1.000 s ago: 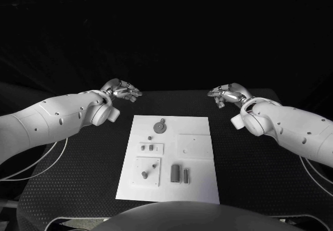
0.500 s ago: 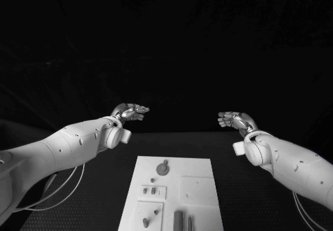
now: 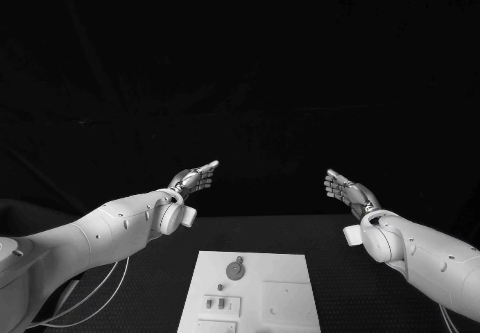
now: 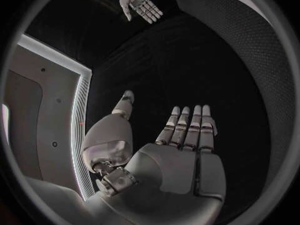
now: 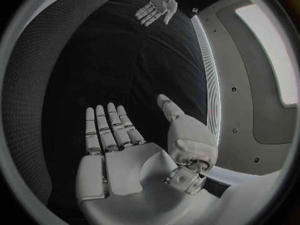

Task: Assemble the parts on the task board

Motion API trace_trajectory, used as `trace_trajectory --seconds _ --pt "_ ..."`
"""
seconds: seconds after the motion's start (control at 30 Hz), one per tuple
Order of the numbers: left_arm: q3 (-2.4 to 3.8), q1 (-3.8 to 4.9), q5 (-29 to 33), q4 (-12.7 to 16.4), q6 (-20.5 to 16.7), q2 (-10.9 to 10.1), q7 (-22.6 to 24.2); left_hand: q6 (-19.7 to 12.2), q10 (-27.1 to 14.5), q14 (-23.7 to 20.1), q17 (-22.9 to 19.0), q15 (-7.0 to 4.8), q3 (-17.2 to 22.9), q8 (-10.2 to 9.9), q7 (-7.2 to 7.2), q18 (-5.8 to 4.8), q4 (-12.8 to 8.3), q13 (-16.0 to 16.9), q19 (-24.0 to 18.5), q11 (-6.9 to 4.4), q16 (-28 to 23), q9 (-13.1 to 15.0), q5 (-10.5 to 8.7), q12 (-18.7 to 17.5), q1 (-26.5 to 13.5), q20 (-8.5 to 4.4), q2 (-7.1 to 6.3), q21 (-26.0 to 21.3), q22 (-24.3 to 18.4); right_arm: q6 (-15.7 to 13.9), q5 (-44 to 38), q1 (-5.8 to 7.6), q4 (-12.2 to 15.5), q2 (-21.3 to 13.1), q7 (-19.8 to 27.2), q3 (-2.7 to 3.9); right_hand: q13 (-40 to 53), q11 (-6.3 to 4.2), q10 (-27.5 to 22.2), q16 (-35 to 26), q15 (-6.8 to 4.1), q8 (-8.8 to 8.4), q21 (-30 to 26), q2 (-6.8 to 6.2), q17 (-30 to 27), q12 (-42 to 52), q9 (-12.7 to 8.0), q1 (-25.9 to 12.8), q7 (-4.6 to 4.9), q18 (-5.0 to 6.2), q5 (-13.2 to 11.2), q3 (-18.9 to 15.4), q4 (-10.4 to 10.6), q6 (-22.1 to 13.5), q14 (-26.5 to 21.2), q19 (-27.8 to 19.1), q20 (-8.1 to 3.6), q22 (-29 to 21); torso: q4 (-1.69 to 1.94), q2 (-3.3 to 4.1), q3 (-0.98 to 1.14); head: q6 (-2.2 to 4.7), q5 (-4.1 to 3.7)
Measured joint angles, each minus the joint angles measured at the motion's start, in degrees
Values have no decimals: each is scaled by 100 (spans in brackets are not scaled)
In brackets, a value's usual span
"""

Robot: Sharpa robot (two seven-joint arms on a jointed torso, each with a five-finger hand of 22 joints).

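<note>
The white task board [image 3: 285,267] lies at the near middle of the black table, cut off by the picture's lower edge. On it I see a round grey part [image 3: 235,269], a tiny part [image 3: 220,286] below that, and two small upright parts [image 3: 215,303] in a raised square. My left hand [image 3: 195,177] [image 4: 181,145] is held up beyond the board's far left, its fingers stretched out straight and holding nothing. My right hand [image 3: 345,189] [image 5: 125,145] mirrors it at the far right, flat and empty. Each wrist view also shows the other hand [image 4: 140,2] [image 5: 156,7] spread open.
The black table [image 3: 330,236] runs out on both sides of the board, and its far edge lies just below the two hands. Behind it everything is dark. A thin cable [image 3: 100,291] hangs under my left arm.
Both hands have uncurled from loose fists to flat, stretched fingers. The camera has tilted up, so the board has slid down the picture.
</note>
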Motion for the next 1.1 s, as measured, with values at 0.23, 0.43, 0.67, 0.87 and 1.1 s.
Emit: trace_trajectory --seconds 0.23,0.43,0.67,0.87,1.1 --pt "85 -149 43 559 -182 -162 25 -1201 -1504 -1306 -1092 -354 -653 -601 -216 1 569 -271 -1207 -225 -318 -740 -69 -119 -1719 -175 117 -115 -1689 -175 121 -26 564 -199 16 -109 -381 -354 -1481 -610 -399 -425 -821 21 -915 -291 -1024 -1310 -359 -177 -581 -1029 418 -1174 -1063 -587 -453 -1887 85 -2 -76 -108 -216" --pt "221 -418 186 1556 -680 -452 174 -1601 -2005 -1745 -1460 -474 -872 -804 -289 1 756 -363 -1610 -301 -422 -987 -99 -152 -2300 -234 159 -145 -2256 -645 445 -63 1580 -546 126 -298 -508 -468 -1963 -804 -535 -556 -1089 25 -1213 -374 -1360 -1731 -490 -258 -771 -1354 562 -1543 -1411 -793 -591 -2506 215 -13 -199 -256 -506" --pt "404 -756 450 2896 -1552 -810 487 -1799 -2261 -1970 -1658 -537 -993 -901 -329 2 845 -406 -1820 -340 -468 -1118 -128 -152 -2587 -267 179 -175 -2565 -1477 1039 -118 2923 -1014 351 -543 -570 -533 -2224 -905 -602 -622 -1222 24 -1371 -419 -1543 -1949 -543 -261 -862 -1534 630 -1756 -1589 -880 -667 -2842 293 -20 -272 -320 -645" --pt "517 -960 689 3738 -2289 -1035 778 -1799 -2261 -1970 -1658 -537 -993 -901 -329 2 845 -409 -1819 -340 -468 -1122 -128 -152 -2587 -267 179 -175 -2567 -2231 1578 -161 3893 -1339 568 -712 -573 -533 -2224 -905 -602 -622 -1222 24 -1378 -419 -1546 -1949 -543 -261 -862 -1534 630 -1755 -1589 -880 -667 -2852 309 -21 -288 -325 -657" --pt "562 -1050 877 4112 -2822 -1137 997 -1799 -2261 -1970 -1658 -537 -993 -901 -329 2 845 -408 -1819 -340 -468 -1122 -128 -152 -2587 -267 179 -174 -2567 -2833 2007 -183 4411 -1516 759 -797 -573 -533 -2223 -905 -602 -622 -1222 24 -1379 -419 -1546 -1948 -543 -261 -861 -1534 630 -1755 -1589 -880 -667 -2853 311 -21 -291 -325 -658"
